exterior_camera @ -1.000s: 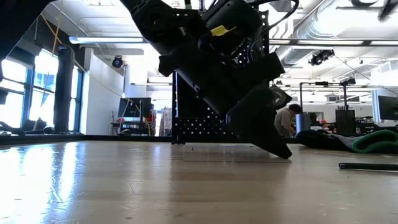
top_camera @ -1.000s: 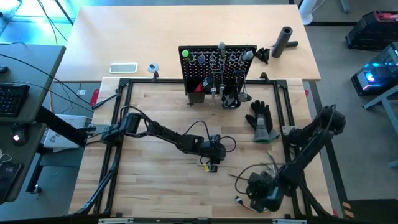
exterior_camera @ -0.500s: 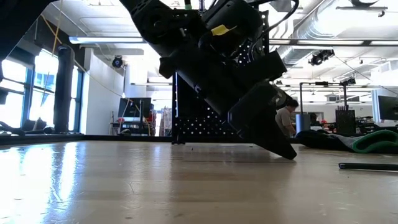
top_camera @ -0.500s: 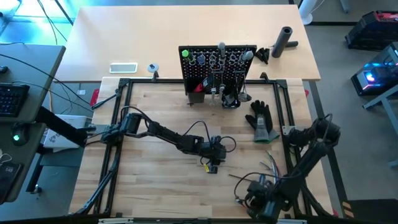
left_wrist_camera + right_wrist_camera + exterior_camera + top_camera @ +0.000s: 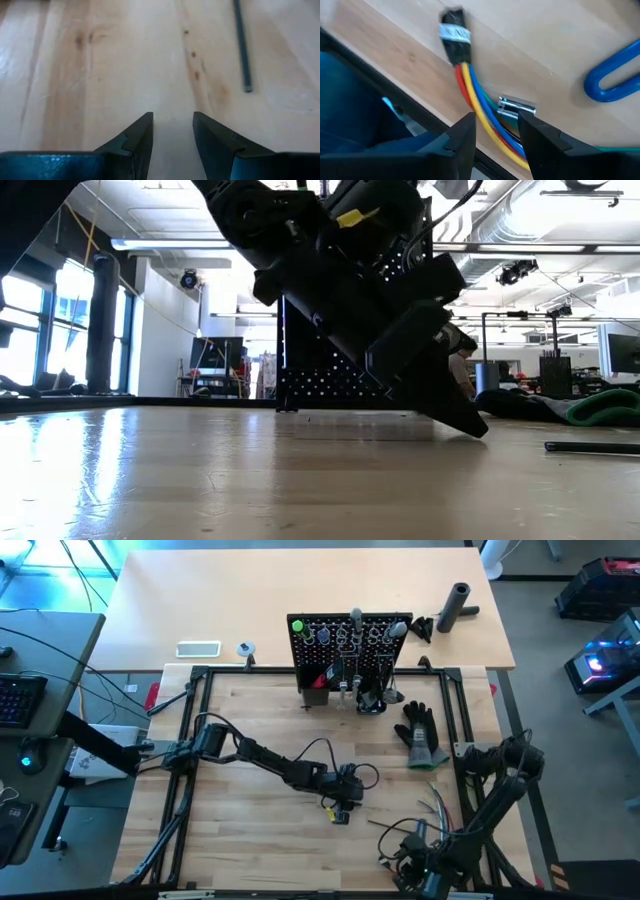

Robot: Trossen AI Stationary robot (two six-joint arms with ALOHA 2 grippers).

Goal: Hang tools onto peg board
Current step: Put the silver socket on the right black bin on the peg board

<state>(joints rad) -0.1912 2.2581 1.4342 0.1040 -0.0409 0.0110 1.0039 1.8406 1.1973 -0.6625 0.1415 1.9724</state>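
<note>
My right claw (image 5: 492, 130) sits at the near edge of the worktop (image 5: 260, 840), about five o'clock from the middle, hanging over the bundle of coloured wires (image 5: 472, 100). Its fingers stand spread with a gap between them and nothing pinched; the red, yellow and blue strands run under that gap, and the dark frame rail at the worktop's rim lies just beside them, so there is almost no room on that side. A blue loop (image 5: 612, 75) lies a little apart on bare wood.

My left claw (image 5: 172, 132) is low over the middle of the worktop, at roughly six o'clock from the peg board. Its fingers are spread and empty, with bare planks all round. One thin dark rod (image 5: 242, 45) lies ahead of it, well clear of the fingertips.

Farther off, at two o'clock from the left claw, a black glove (image 5: 421, 733) lies near the right frame rail.

At twelve o'clock, on the far edge, the peg board (image 5: 350, 645) stands upright with tools (image 5: 345, 637) already hung across its upper rows. Open wood separates it from both claws. Beyond it, at one o'clock, a black cylinder (image 5: 455, 605) rests on the back table.
</note>
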